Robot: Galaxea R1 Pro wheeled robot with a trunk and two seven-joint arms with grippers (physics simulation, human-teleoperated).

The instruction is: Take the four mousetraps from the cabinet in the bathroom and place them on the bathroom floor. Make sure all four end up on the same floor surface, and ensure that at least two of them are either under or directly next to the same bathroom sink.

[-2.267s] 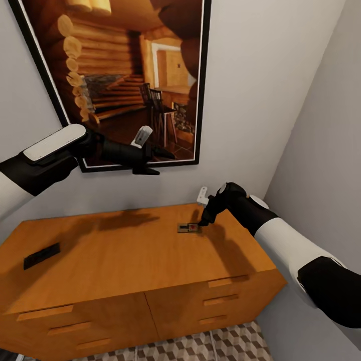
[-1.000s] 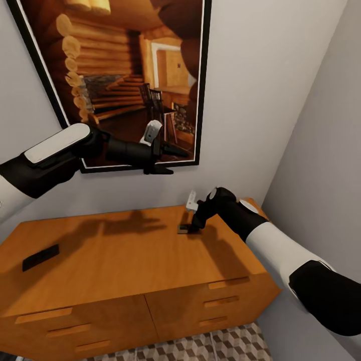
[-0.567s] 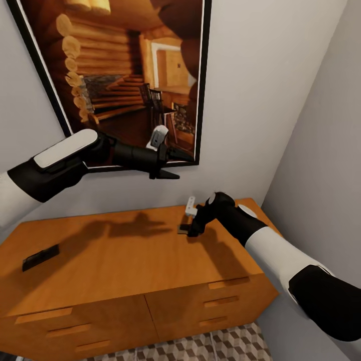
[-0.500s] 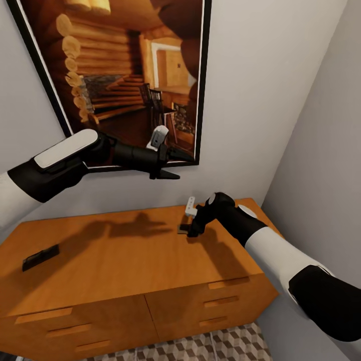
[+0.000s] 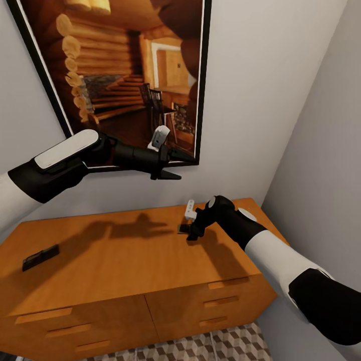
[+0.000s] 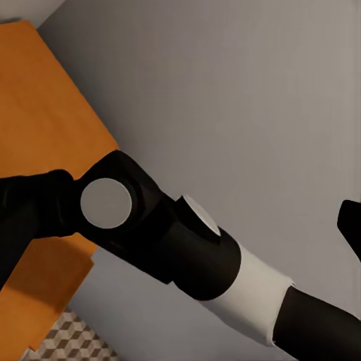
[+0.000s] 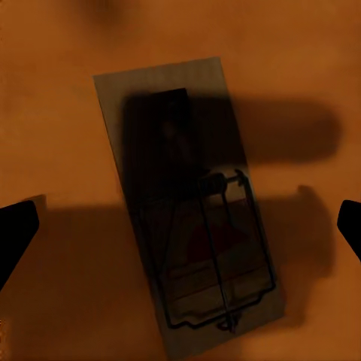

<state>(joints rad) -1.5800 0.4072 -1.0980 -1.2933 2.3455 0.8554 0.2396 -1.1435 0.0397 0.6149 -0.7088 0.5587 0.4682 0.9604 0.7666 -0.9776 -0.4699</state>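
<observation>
Grey walls meet in a corner, and a large black-framed picture (image 5: 120, 75) of a log-cabin interior hangs on the back wall above the cabinet (image 5: 135, 271), a long low orange-brown piece with drawer fronts and bar handles; a strip of cube-patterned bathroom floor (image 5: 200, 346) shows below it. The left arm reaches across in front of the picture, well above the cabinet's top surface, its left pincer (image 5: 173, 163) with fingers apart and holding nothing. The right arm comes in from the right and bends down to the top surface, where the right pincer (image 5: 188, 231) sits over one mousetrap (image 5: 182, 229) near the back middle. In the right wrist view that mousetrap (image 7: 192, 203) lies flat on the wood, wire spring visible, between the two dark fingertips (image 7: 15, 233), which stand wide apart at either side and do not touch it. A second mousetrap (image 5: 40, 256) lies far off near the cabinet's left end
</observation>
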